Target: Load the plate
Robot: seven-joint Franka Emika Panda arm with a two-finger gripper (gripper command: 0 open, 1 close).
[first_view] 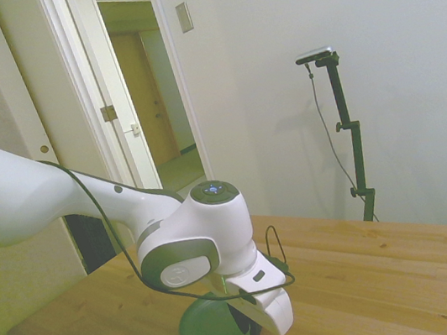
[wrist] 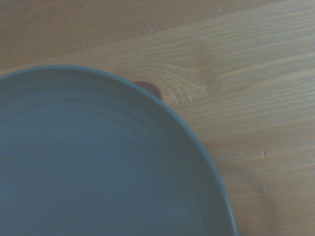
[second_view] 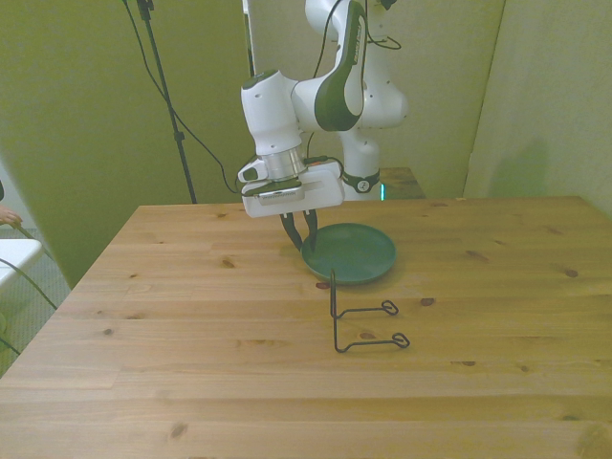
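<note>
The plate (second_view: 352, 252) is lying flat on the counter (second_view: 191, 316), toward the far middle of it, with the black wire stand (second_view: 361, 320) just beside it on the camera's side in the front view, apart from it and holding nothing. I am bringing my pincer (second_view: 305, 235) down at the plate's rim on the front view's left; its dark fingers are sitting close together right at that edge, and they seem to be pinching the rim, though from here I cannot be sure they are truly gripping it. The wrist view is showing the plate's bare inside and its curved rim against the wood, so it is not lifted clear. I am judging the task as barely started: the plate is yet to be raised, tilted and slotted into the stand.
</note>
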